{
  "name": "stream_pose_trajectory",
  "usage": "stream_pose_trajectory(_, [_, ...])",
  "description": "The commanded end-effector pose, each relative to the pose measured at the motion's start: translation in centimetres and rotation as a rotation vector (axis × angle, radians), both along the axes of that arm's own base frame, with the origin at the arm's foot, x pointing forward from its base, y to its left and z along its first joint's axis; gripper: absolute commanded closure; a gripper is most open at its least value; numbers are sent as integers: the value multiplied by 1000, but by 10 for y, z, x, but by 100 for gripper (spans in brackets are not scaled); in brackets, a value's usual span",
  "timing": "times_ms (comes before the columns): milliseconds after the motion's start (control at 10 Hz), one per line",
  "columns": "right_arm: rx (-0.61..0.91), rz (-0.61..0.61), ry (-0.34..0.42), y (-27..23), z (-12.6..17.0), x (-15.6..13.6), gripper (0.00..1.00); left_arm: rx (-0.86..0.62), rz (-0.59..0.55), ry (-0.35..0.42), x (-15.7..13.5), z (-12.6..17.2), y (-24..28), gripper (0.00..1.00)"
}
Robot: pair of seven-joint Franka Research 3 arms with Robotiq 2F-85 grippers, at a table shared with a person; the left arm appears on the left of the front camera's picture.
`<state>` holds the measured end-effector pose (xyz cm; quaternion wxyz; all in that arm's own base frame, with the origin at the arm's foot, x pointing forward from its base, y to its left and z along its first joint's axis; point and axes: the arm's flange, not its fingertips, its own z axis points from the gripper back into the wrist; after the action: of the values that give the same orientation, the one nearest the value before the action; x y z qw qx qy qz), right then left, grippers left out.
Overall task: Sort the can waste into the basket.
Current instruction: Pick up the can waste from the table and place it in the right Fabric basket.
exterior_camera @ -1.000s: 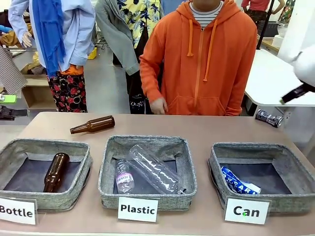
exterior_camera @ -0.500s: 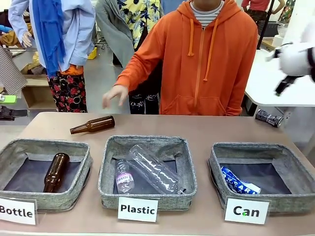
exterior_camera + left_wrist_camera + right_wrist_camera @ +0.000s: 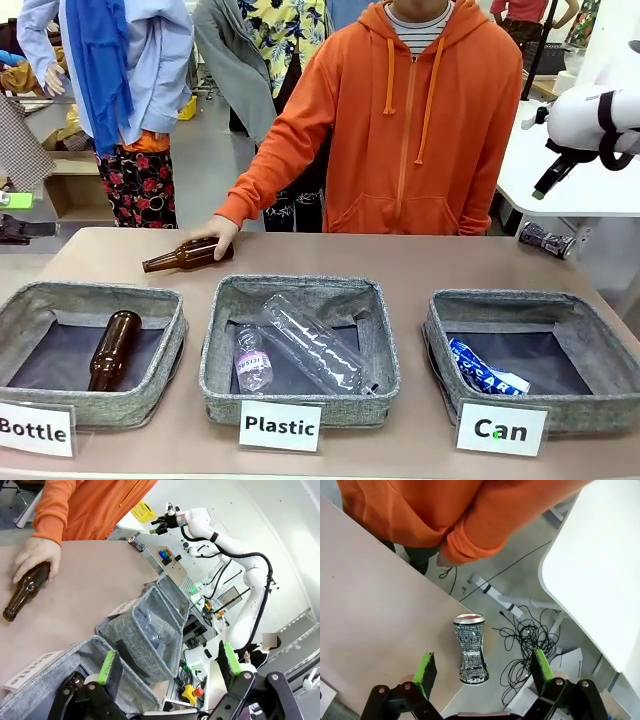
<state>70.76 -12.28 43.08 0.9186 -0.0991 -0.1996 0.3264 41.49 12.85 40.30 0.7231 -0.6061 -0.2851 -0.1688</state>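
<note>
A dark can (image 3: 471, 649) with white lettering lies dented on the table's far right corner (image 3: 547, 240). My right gripper (image 3: 482, 667) hangs above it, open, with the can showing between its green-padded fingers (image 3: 426, 667). From the front, the right gripper (image 3: 545, 185) is up in the air above and behind that corner. A blue and white can (image 3: 487, 370) lies inside the grey basket (image 3: 530, 300) signed "Can". My left gripper (image 3: 167, 662) is open and holds nothing, off the table's left end over the basket (image 3: 120, 680) signed "Bottle".
A person in an orange hoodie (image 3: 415, 120) stands across the table, one hand (image 3: 215, 232) on a brown bottle (image 3: 185, 255) lying on the tabletop. The "Bottle" basket (image 3: 90, 300) holds a brown bottle (image 3: 112, 350). The "Plastic" basket (image 3: 300, 290) holds two clear bottles.
The person's hand has come down from mid-air onto the brown bottle on the table. My right arm has swung in at the upper right, toward the dark can.
</note>
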Motion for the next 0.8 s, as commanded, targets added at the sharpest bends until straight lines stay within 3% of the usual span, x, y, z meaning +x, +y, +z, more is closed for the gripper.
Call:
stream_pose_trajectory(0, [5,-7,-4,-4,3,-1,0,6,2,8,-2,2,-2,0])
stream_pose_trajectory(200, [-43,108,95,-22,-12,2,0,6,2,8,-2,2,-2,0])
stream_pose_trajectory(300, [-58,99,153,-34,-25,10,0,6,2,8,-2,2,-2,0])
stream_pose_trajectory(700, [8,144,219,-48,-70,37,0,6,2,8,-2,2,-2,0])
